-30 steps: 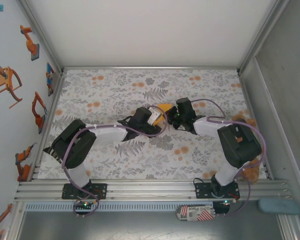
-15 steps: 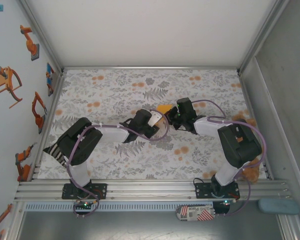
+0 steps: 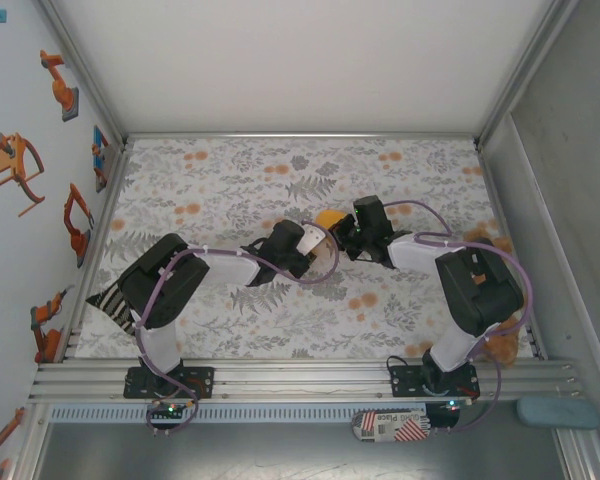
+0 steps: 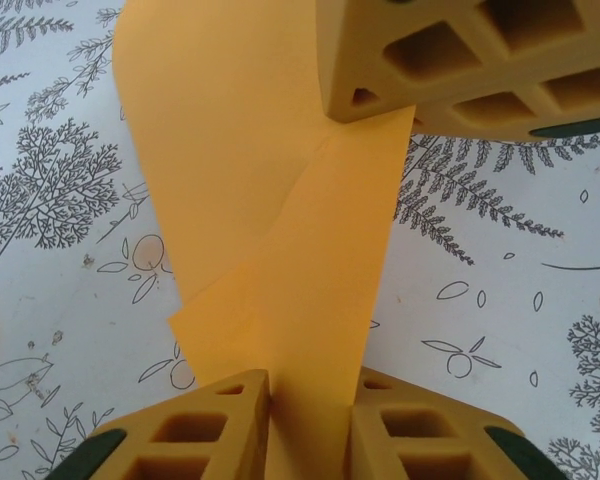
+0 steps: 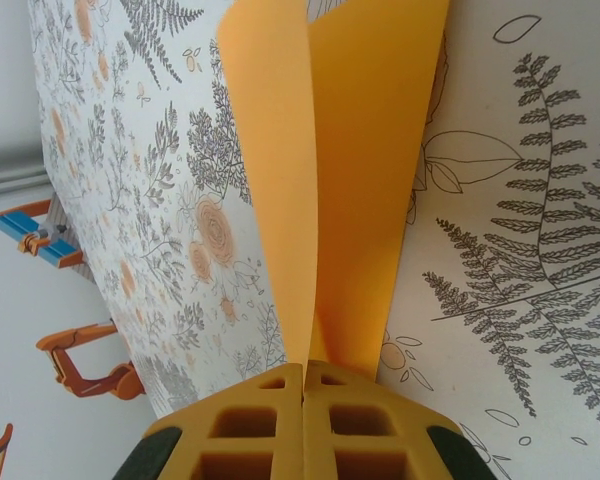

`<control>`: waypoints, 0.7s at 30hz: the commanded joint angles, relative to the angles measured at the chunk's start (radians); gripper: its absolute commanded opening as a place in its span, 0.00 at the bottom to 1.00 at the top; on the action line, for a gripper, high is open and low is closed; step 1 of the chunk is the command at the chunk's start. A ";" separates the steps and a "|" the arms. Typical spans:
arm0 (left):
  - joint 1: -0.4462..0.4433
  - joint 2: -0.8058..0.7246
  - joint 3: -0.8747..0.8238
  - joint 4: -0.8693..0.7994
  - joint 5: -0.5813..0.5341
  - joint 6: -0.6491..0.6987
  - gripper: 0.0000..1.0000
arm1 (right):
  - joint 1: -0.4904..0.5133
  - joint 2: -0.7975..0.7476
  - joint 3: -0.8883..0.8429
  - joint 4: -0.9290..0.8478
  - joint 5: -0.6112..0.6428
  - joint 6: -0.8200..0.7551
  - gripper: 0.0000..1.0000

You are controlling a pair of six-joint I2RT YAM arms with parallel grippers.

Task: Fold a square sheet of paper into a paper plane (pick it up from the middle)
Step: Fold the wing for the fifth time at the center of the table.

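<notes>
Saw from above the floral cloth [image 3: 230,180], and just a small orange corner of the paper [image 3: 329,216] held over its middle. Found in the left wrist view the overlapping flaps, with the left gripper [image 4: 312,405] narrow around the lower edge; could not tell a real pinch. Found in the right wrist view the right gripper [image 5: 305,395] pressed closed on the fold.

A robot lab test cell: silver aluminium-profile frame [image 3: 300,380], plain white wall panels [image 3: 300,60], orange robot-arm stickers [image 3: 58,85] on the left wall
</notes>
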 commanded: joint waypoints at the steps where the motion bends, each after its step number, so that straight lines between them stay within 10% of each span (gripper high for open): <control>1: 0.001 0.007 0.006 -0.004 0.008 0.017 0.20 | -0.011 -0.023 0.011 -0.039 -0.006 0.015 0.01; 10: 0.002 0.013 0.011 -0.021 0.041 0.010 0.15 | -0.036 -0.055 0.012 -0.076 -0.002 -0.045 0.49; 21: 0.015 0.034 0.027 -0.050 0.124 -0.032 0.13 | -0.091 -0.160 0.038 -0.233 0.086 -0.228 0.65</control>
